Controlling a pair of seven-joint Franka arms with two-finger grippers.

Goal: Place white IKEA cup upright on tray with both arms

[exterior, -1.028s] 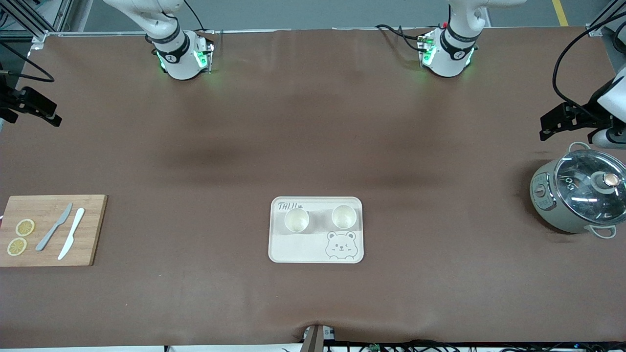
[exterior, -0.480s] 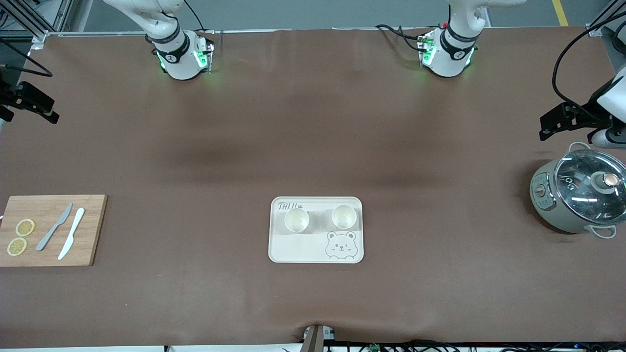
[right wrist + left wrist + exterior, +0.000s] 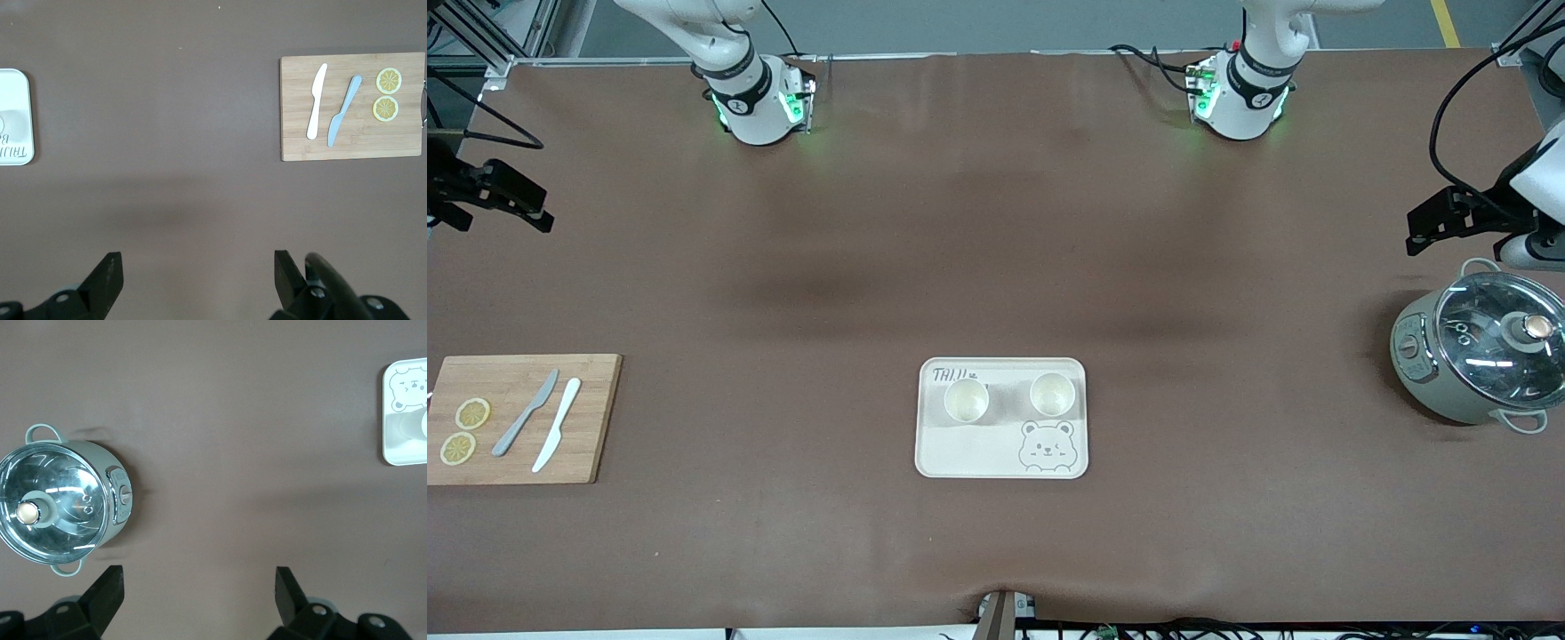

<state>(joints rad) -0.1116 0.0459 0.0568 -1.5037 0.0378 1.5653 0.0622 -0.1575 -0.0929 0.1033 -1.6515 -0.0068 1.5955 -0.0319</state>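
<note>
We see the tray (image 3: 1001,418) lying flat near the middle of the table (image 3: 996,222), its long axis running from the right arm's end toward the left arm's end. Its "TAIJI BEAR" lettering sits along the edge farther from the front camera, and the bear face is at the nearer corner toward the left arm's end. 2 white cups stand upright on it, mouths up: cup 1 (image 3: 966,400) toward the right arm's end and cup 2 (image 3: 1052,394) toward the left arm's end, side by side and apart. Cup 1 covers most of the lettering, so only "TAIJI" reads, and faintly.

The left gripper (image 3: 1449,222) hangs over bare table at the left arm's end, beside a lidded pot (image 3: 1476,351); in its wrist view its 2 fingers (image 3: 107,590) stand wide apart with nothing between them. The right gripper (image 3: 503,197) hovers over the table's edge at the right arm's end, also spread and empty in its wrist view (image 3: 193,273). Both are partly cut off by the front view's edges.

A wooden cutting board (image 3: 516,418) carries 2 knives (image 3: 543,422) and what look like 2 lemon slices (image 3: 464,431). Each wrist view catches only one end of the tray.
</note>
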